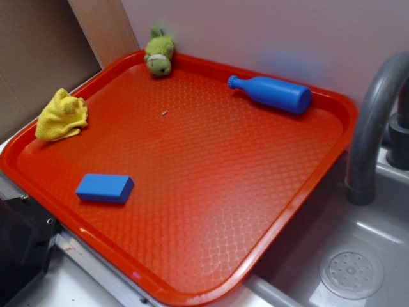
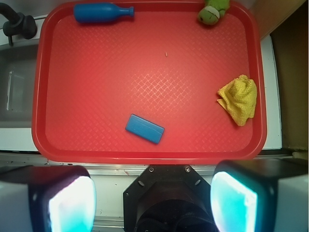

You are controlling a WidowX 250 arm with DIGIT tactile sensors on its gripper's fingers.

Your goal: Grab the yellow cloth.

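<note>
While its fingers stand wide apart, the gripper (image 2: pixel 153 198) hangs empty above the red tray (image 2: pixel 145 150).
The yellow cloth (image 2: pixel 238 99) lies crumpled by the tray's edge, well apart from the gripper.

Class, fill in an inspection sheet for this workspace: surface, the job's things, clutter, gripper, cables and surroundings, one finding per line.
Surface: red textured plastic tray, lying partly over a grey sink; a small crumb near its middle.
Job's things: crumpled yellow cloth at the tray's edge, lying free, nothing touching it.
Clutter: blue plastic bottle on its side; blue rectangular block; green plush toy at the tray's far rim.
Gripper: the gripper is open, its fingers wide apart, above the tray's near edge, holding nothing.
Cables: nothing seen.
Surroundings: grey curved faucet beside the tray; pale wall behind; wooden board at the back corner.
</note>
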